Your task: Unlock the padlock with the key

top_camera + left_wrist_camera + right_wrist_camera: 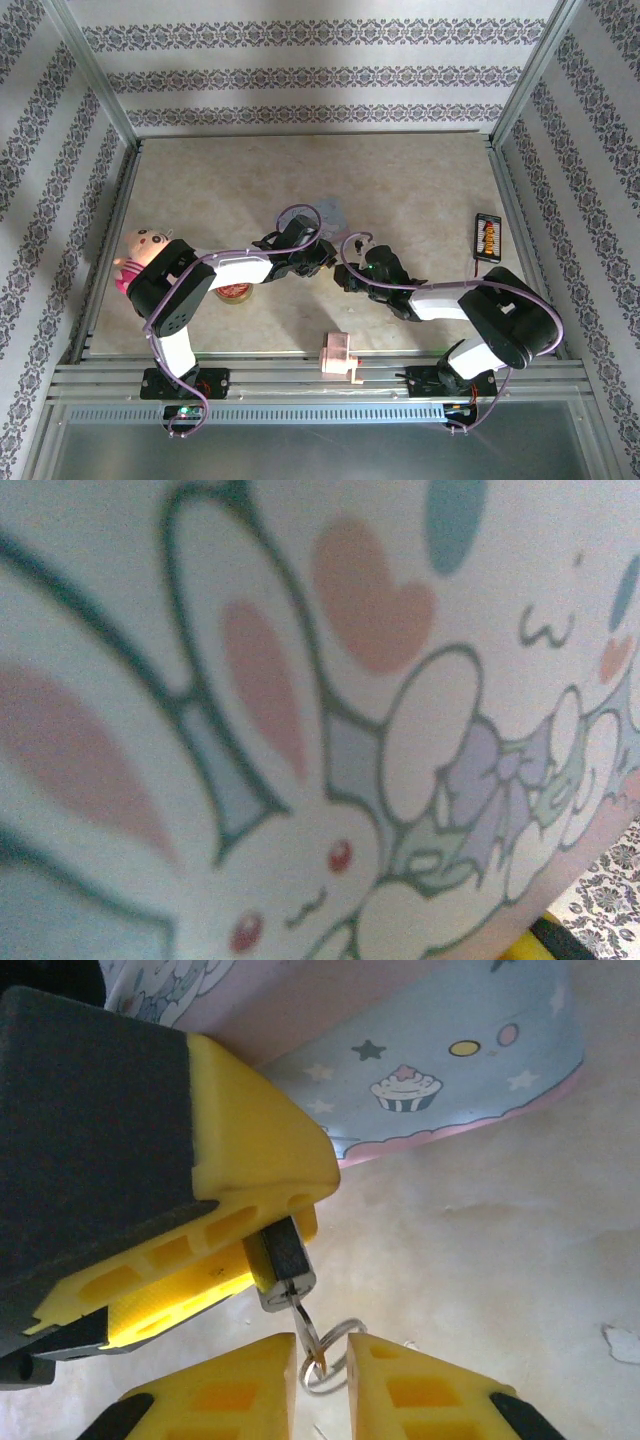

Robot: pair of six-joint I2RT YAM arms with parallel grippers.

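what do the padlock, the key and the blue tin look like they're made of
padlock: likely metal; dark matte body, shiny silvery end face. key: thin dull metal, brownish toward the head. tin: probably printed sheet metal, smooth pastel coating with a cupcake; plastic cannot be ruled out.

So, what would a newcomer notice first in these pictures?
In the right wrist view, the left arm's yellow jaws hold the tiny padlock, and the key stuck in its end lies between the right arm's jaws. Behind them is a pale blue tin printed with a cupcake. In the top view, a doll sits far left.
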